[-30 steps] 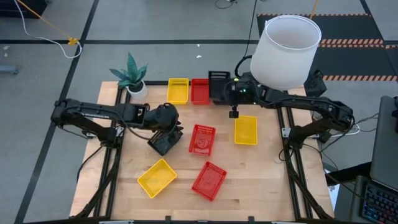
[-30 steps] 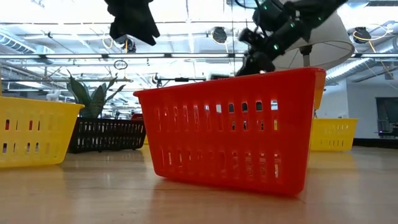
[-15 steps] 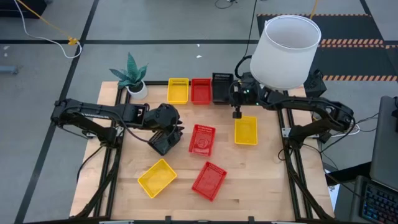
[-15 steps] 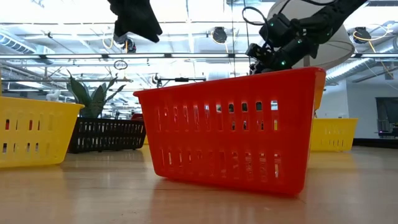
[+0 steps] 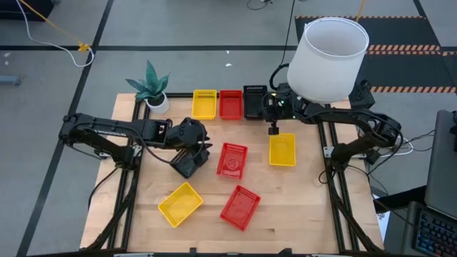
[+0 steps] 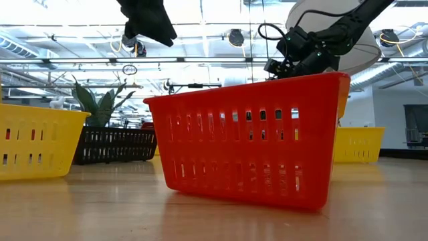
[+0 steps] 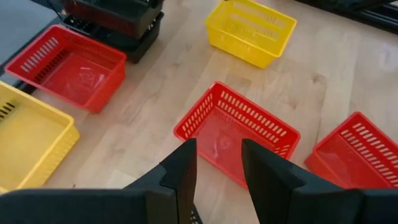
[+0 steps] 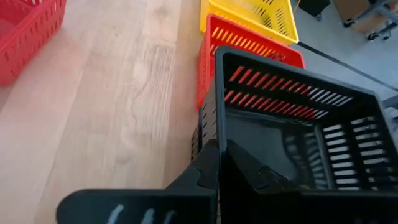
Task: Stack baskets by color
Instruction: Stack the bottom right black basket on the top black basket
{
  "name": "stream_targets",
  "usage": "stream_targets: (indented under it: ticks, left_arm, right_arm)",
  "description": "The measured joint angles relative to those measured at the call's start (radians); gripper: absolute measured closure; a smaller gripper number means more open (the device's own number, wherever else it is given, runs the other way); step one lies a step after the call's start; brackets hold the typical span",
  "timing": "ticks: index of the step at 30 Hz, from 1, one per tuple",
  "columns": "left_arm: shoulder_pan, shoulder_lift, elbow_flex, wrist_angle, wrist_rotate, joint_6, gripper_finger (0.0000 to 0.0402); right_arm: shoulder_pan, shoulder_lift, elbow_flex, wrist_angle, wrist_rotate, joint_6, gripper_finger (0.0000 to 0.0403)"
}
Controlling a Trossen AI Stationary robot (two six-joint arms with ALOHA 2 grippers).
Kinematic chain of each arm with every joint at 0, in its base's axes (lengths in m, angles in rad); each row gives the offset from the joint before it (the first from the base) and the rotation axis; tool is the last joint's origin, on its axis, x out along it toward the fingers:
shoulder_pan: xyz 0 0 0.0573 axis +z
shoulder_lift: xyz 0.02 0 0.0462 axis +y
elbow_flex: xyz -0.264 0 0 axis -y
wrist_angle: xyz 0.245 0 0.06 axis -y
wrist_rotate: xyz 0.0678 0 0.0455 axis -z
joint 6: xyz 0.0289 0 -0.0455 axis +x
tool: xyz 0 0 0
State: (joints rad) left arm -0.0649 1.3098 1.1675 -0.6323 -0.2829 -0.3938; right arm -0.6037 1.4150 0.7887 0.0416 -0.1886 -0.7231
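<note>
Beside the plant pot (image 5: 158,102), yellow, red and black baskets (image 5: 254,101) line up; right gripper (image 5: 271,130) pinched shut, left gripper (image 5: 191,163) parted, empty; five baskets lie loose

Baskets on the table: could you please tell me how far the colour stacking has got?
Done, apparently: black plastic mesh baskets piled in the back row. In hand: right pincer shut on that pile's rim. Left: two red mesh baskets, two yellow mesh baskets and one black mesh basket lie loose; left pincer hovers open.

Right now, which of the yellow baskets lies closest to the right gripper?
The yellow basket alone on the table's right side, just in front of the right gripper; the other two yellow ones lie farther left.
</note>
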Motion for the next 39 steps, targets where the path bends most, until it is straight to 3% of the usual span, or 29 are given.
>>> stream_targets:
  ticks: [39]
  left_arm:
    - [0.123, -0.001, 0.0, 0.001, -0.006, 0.025, 0.0275]
  right_arm:
    - [-0.037, 0.086, 0.0, 0.082, -0.025, -0.004, 0.0399]
